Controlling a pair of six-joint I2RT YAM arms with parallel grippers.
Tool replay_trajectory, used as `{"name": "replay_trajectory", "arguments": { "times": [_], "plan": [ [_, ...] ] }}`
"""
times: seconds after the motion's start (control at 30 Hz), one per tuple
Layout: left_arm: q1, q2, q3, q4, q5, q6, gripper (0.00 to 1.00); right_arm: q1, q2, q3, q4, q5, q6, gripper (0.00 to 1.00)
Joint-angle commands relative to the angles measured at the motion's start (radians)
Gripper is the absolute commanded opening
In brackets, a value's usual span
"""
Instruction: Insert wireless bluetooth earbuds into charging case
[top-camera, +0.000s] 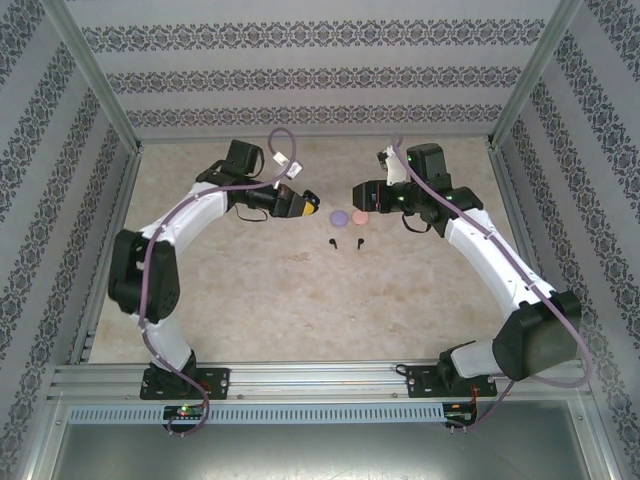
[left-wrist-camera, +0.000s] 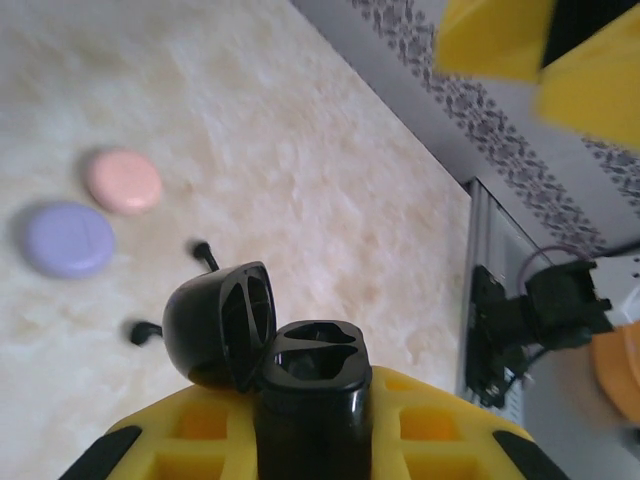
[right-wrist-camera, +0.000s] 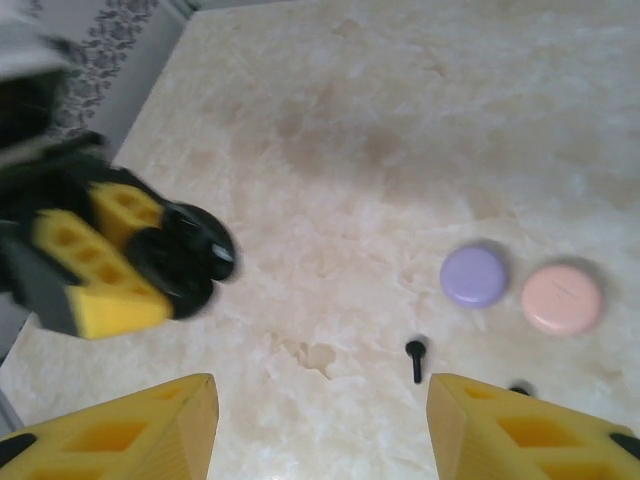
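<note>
Currently your left gripper (top-camera: 298, 204) is clamped on the black charging case (left-wrist-camera: 305, 375). Its lid (left-wrist-camera: 222, 322) is swung open and both sockets are empty (the left wrist view looks straight into them). You hold it just to the left of the lilac case (top-camera: 339, 216).

Your right gripper (right-wrist-camera: 320, 420) has its jaws apart with nothing between them. It sits on the other side of the lilac case, facing the left gripper.

The lilac case lies shut on the table (top-camera: 250, 290). The pink case (top-camera: 360, 217) is just beside it on the right, also shut.

The two black earbuds (top-camera: 331, 242) lie loose on the table, on the side of the lilac case nearer the arm bases. One is close to the lilac case and the other (top-camera: 358, 242) is nearer the pink case. They lie apart from each other and from both cases.
</note>
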Motion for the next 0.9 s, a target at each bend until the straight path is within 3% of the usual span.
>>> {"name": "replay_trajectory", "arguments": {
  "times": [0.0, 0.3, 0.5, 0.7, 0.87],
  "plan": [
    [-0.007, -0.129, -0.08, 0.333, -0.111, -0.132, 0.0, 0.03, 0.034, -0.048, -0.052, 0.127, 0.092, 0.58],
    [-0.026, -0.34, -0.441, 0.909, -0.464, -0.155, 0.0, 0.159, 0.255, -0.008, -0.09, 0.274, 0.125, 0.55],
    [-0.027, -0.376, -0.517, 0.991, -0.569, -0.189, 0.0, 0.226, 0.416, 0.092, -0.155, 0.378, 0.122, 0.52],
    [-0.028, -0.377, -0.637, 1.284, -0.665, -0.292, 0.0, 0.265, 0.536, 0.193, -0.195, 0.438, 0.116, 0.5],
    [-0.028, -0.4, -0.641, 1.298, -0.732, -0.353, 0.0, 0.284, 0.612, 0.267, -0.23, 0.48, 0.111, 0.47]
  ]
}}
